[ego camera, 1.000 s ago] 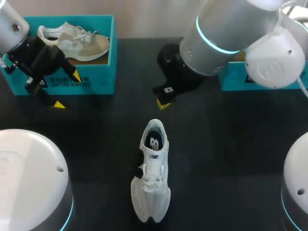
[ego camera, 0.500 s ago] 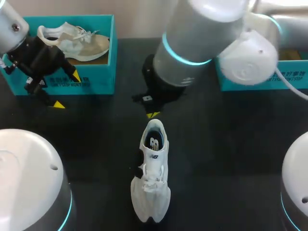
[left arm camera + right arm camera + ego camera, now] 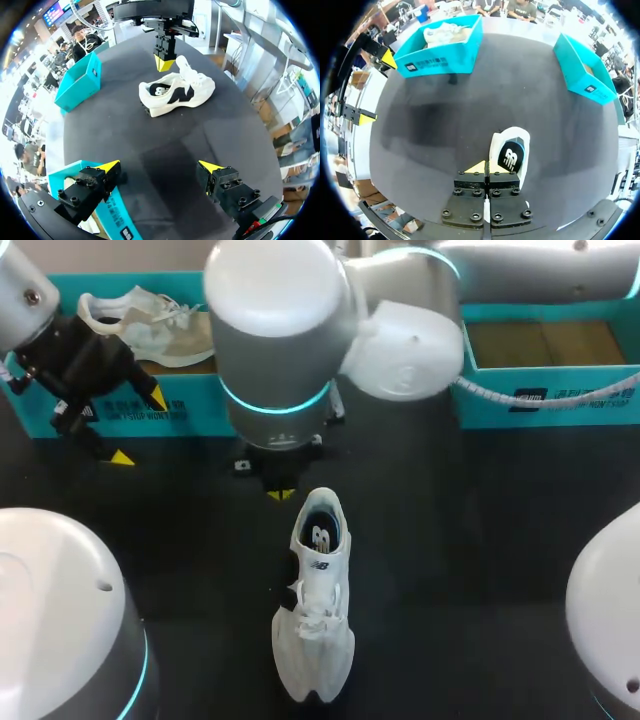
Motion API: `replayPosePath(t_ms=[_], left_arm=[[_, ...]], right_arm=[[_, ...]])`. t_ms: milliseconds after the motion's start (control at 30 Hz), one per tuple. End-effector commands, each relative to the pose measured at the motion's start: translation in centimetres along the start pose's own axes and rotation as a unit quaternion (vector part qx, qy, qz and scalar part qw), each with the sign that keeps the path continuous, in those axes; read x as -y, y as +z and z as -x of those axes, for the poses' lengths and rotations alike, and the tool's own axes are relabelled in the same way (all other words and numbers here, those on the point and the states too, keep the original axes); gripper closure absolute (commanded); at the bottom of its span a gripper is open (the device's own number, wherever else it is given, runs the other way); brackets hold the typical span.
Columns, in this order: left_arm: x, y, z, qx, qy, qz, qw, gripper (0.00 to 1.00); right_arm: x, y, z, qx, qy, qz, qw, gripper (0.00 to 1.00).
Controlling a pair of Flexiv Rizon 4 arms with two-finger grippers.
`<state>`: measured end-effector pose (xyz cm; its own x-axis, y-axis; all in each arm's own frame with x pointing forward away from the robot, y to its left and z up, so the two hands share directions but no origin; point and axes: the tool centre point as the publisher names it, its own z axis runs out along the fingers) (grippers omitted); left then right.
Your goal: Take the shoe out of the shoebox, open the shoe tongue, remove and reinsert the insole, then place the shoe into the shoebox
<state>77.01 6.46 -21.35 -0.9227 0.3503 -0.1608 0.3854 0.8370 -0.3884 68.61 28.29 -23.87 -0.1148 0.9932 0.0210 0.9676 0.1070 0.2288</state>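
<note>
Black table (image 3: 480, 540), shoe (image 3: 315, 610) is out. R gripper (image 3: 280, 494) pinched shut by heel (image 3: 320, 498), L gripper (image 3: 139, 427) wide, empty. I'd open tongue (image 3: 322, 572) next.

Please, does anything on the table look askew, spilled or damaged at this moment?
Nothing stands out. The white shoe stands upright on its sole on the table, its insole inside it. The other shoe lies inside the teal shoebox at the left.

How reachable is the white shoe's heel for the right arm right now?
Likely yes. The right gripper hangs right by the heel of the white shoe, and nothing lies between them. Its fingers are shut together, so they'd have to open before grasping.
</note>
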Motion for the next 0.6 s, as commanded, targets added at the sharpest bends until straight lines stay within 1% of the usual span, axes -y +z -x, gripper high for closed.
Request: replayPosePath(t_ms=[33, 100, 167, 200, 333, 367, 433, 600], left_arm=[[0.0, -0.1, -0.1, 0.0, 0.0, 0.001, 1.0, 0.0], [0.0, -0.1, -0.1, 0.0, 0.0, 0.001, 1.0, 0.0], [0.0, -0.1, -0.1, 0.0, 0.0, 0.001, 1.0, 0.0], [0.0, -0.1, -0.1, 0.0, 0.0, 0.001, 1.0, 0.0], [0.0, -0.1, -0.1, 0.0, 0.0, 0.001, 1.0, 0.0], [0.0, -0.1, -0.1, 0.0, 0.0, 0.001, 1.0, 0.0], [0.0, -0.1, -0.1, 0.0, 0.0, 0.001, 1.0, 0.0], [0.0, -0.1, -0.1, 0.0, 0.0, 0.001, 1.0, 0.0]], right_arm=[[1.1, 0.8, -1.3, 0.084, 0.047, 0.016, 0.995, 1.0], [1.7, 1.5, -1.1, 0.088, 0.058, 0.021, 0.994, 1.0], [2.3, 2.1, -0.8, 0.109, 0.077, 0.023, 0.991, 1.0], [2.7, 2.3, -0.6, 0.101, 0.082, 0.027, 0.991, 1.0], [3.9, 3.1, 0.2, 0.112, 0.103, 0.034, 0.988, 1.0], [4.0, 3.4, 0.4, 0.12, 0.106, 0.033, 0.987, 1.0], [4.2, 4.2, 0.9, 0.108, 0.113, 0.035, 0.987, 1.0], [4.4, 6.0, 2.5, 0.113, 0.13, 0.039, 0.984, 1.0]])
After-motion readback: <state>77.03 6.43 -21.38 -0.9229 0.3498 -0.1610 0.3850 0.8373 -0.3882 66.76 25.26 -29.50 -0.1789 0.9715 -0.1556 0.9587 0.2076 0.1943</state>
